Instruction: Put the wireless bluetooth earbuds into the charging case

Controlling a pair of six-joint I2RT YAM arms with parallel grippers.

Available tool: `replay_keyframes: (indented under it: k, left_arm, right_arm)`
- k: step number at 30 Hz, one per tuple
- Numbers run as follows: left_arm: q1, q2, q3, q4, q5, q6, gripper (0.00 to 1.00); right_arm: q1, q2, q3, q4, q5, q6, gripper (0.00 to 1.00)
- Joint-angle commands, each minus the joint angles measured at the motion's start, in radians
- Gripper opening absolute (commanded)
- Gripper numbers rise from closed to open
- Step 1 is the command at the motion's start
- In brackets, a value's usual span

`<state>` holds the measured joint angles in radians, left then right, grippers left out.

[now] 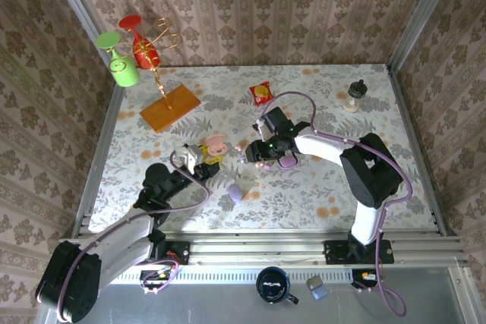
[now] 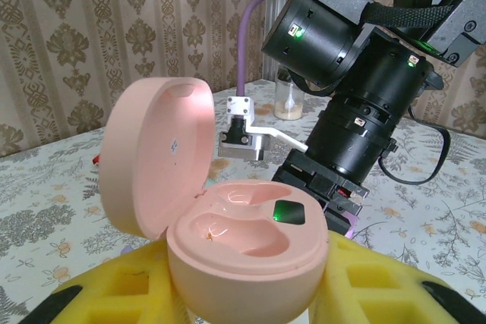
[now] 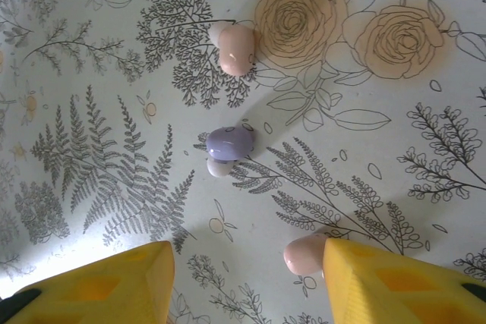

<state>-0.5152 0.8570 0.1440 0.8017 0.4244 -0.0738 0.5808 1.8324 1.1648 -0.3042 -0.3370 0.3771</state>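
Observation:
My left gripper (image 2: 247,286) is shut on the pink charging case (image 2: 250,252), with its yellow fingers (image 2: 380,286) on both sides. The lid (image 2: 152,161) is tipped back to the left and both wells are empty. A green light glows on the case's face. In the top view this gripper (image 1: 202,155) holds the case (image 1: 216,143) mid-table. My right gripper (image 3: 244,254) hangs open over the table, pointing down. A pink earbud (image 3: 304,254) lies against the inner edge of its right finger (image 3: 395,286). A purple earbud (image 3: 230,144) and another pink one (image 3: 235,47) lie farther off.
The right arm's wrist (image 2: 357,111) looms close behind the case. A purple case (image 1: 235,193) lies nearer the front edge. At the back stand a rack with green and red glasses (image 1: 129,51), an orange board (image 1: 170,108), a red packet (image 1: 261,93) and a small bottle (image 1: 355,95).

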Motion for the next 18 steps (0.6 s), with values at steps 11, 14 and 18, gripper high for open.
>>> replay_keyframes:
  k: [11, 14, 18]
  left_arm:
    - [0.007, -0.034, -0.018, -0.01, -0.004, 0.03, 0.24]
    - [0.007, -0.036, -0.018, -0.01, -0.003, 0.03, 0.24]
    - [0.009, -0.04, -0.019, -0.01, -0.001, 0.028, 0.24]
  right_arm:
    - [0.009, 0.084, 0.036, -0.108, -0.086, -0.029, 0.62]
    - [0.014, 0.068, 0.019, -0.108, -0.11, -0.026, 0.61]
    - [0.024, 0.045, -0.001, -0.111, -0.123, -0.011, 0.61]
